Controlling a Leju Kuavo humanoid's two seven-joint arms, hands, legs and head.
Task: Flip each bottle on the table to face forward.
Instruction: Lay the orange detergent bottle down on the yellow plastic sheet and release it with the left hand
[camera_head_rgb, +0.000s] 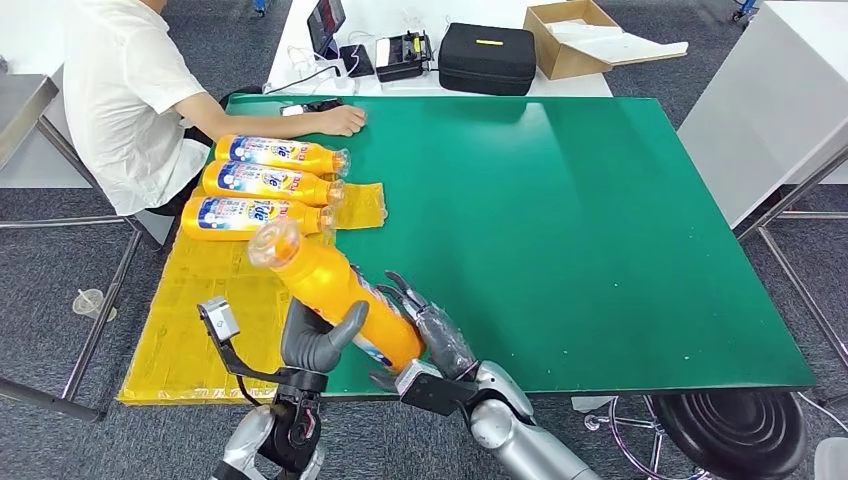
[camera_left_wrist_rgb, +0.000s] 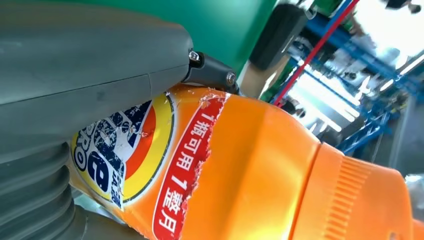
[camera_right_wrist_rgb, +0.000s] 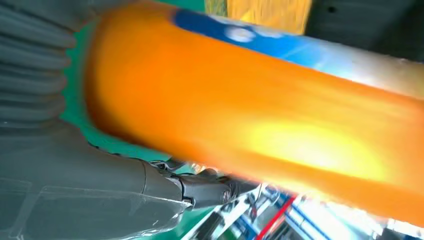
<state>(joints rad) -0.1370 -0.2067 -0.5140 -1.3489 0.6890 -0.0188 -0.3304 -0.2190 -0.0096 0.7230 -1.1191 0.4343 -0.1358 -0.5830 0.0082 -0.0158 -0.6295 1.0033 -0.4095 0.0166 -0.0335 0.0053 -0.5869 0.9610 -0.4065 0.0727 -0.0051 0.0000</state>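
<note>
From the head view, the left hand (camera_head_rgb: 318, 343) and right hand (camera_head_rgb: 432, 335) both grip an orange bottle (camera_head_rgb: 335, 290), lifted and tilted over the green table's (camera_head_rgb: 600, 230) near edge, cap toward three bottles (camera_head_rgb: 265, 186) lying on yellow film (camera_head_rgb: 185, 310) beside a person (camera_head_rgb: 125, 95). The left wrist view shows its label facing up under the thumb (camera_left_wrist_rgb: 90, 60). The right wrist view is blurred; the fingers (camera_right_wrist_rgb: 210, 190) seem to cup the bottle.

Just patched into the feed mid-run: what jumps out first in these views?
An orange bottle is held up off the near-left edge of the green table, gripped between the left hand and right hand, cap tilted up and away. Behind it three more bottles lie side by side on a yellow sheet, labels up. A person sits at the far-left corner, one hand resting on the table.
</note>
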